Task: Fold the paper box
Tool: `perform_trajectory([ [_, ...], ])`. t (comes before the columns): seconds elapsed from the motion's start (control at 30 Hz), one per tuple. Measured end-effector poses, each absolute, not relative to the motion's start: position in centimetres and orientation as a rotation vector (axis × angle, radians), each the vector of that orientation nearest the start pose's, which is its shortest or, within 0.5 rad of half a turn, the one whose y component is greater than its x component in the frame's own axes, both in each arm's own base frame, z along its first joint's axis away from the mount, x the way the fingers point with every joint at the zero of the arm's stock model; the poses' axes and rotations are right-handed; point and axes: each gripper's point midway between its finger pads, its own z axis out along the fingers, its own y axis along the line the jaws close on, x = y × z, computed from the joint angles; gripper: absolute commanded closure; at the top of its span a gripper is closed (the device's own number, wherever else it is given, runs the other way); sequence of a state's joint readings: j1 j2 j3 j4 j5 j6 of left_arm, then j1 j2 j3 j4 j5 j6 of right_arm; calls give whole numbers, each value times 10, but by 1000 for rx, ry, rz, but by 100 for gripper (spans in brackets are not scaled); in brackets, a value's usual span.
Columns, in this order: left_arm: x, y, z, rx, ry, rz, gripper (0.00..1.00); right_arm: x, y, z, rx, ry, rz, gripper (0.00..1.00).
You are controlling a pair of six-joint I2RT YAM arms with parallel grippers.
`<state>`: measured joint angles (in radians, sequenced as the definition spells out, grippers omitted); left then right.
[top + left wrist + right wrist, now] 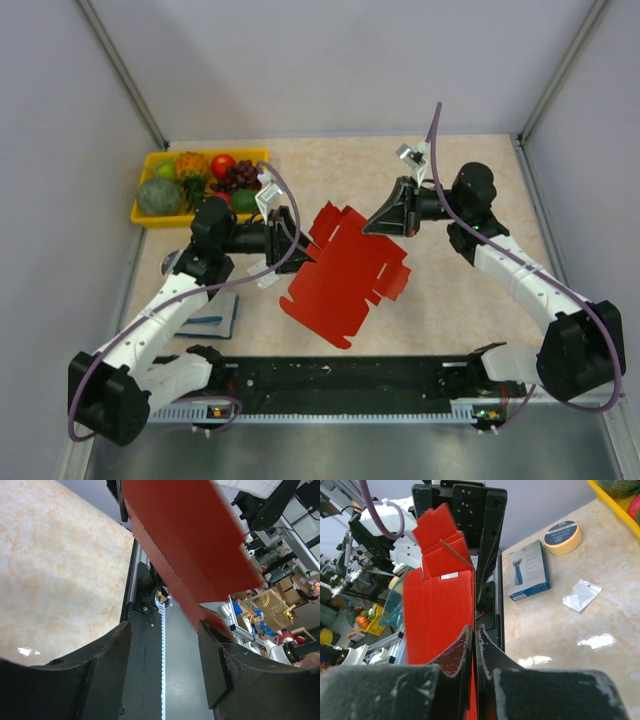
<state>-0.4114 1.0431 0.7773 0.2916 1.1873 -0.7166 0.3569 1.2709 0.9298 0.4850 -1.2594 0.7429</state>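
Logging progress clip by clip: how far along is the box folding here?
Done: the box looks lifted off the table, pinched edge-on in the right gripper. In hand: the left gripper is open at the opposite edge, with one finger against the card. Left: nearly everything. The sheet is mostly flat, only an end flap is creased, and no walls are up.

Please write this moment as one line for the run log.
paper box: mostly flat, held above table | right gripper: shut on its edge | left gripper: open, at opposite edge | fold: not yet done
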Motion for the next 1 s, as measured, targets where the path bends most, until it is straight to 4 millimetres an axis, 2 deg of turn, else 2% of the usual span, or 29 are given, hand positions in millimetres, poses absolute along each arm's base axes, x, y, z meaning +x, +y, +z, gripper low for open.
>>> perform_trajectory([
  [0.23,172,-250,304,773,1707,-1674,41,222,268,304,-867,1674,1656,100],
  [0.47,181,-241,306,726,1715,-1645,41,223,265,298,-889,1701,1608,100],
  [0.63,179,-244,311,728,1706,-1673,41,222,266,299,-888,1701,1611,100],
  [0.8,172,-255,307,754,1717,-1707,41,221,268,308,-894,1664,1625,100],
  [1.0,168,-261,305,769,1723,-1723,35,219,270,314,-892,1645,1628,100],
])
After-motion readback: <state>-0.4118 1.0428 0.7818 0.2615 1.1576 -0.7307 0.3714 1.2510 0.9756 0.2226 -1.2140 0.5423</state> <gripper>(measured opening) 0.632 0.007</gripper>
